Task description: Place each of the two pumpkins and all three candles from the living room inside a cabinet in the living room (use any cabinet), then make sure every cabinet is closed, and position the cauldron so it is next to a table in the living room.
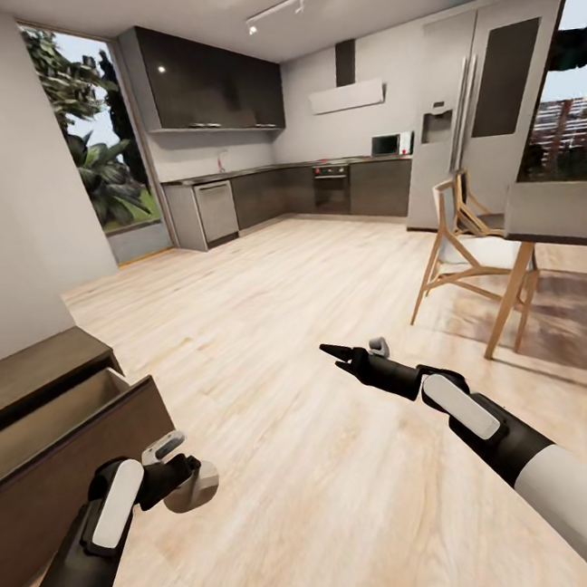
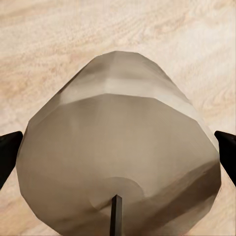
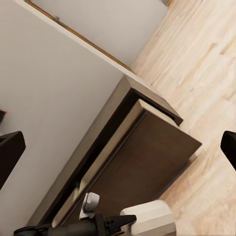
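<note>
My left gripper (image 1: 182, 475) is shut on a beige candle (image 1: 199, 491), held low over the wood floor just right of the cabinet (image 1: 38, 368). In the left wrist view the candle (image 2: 118, 123) sits wick-end toward the camera between the two black fingertips (image 2: 9, 147). The dark-brown cabinet stands at the left wall with one drawer (image 1: 74, 446) pulled open. My right gripper (image 1: 337, 355) hovers open and empty over the floor at mid-room. Its wrist view looks at the cabinet (image 3: 147, 162), the open drawer and the held candle (image 3: 150, 219).
A table (image 1: 557, 209) on pale wooden legs and a wooden chair (image 1: 461, 247) stand at the right on the shadowed wood floor. A kitchen with dark-grey cupboards (image 1: 215, 88) lines the far wall. Open wood floor lies between.
</note>
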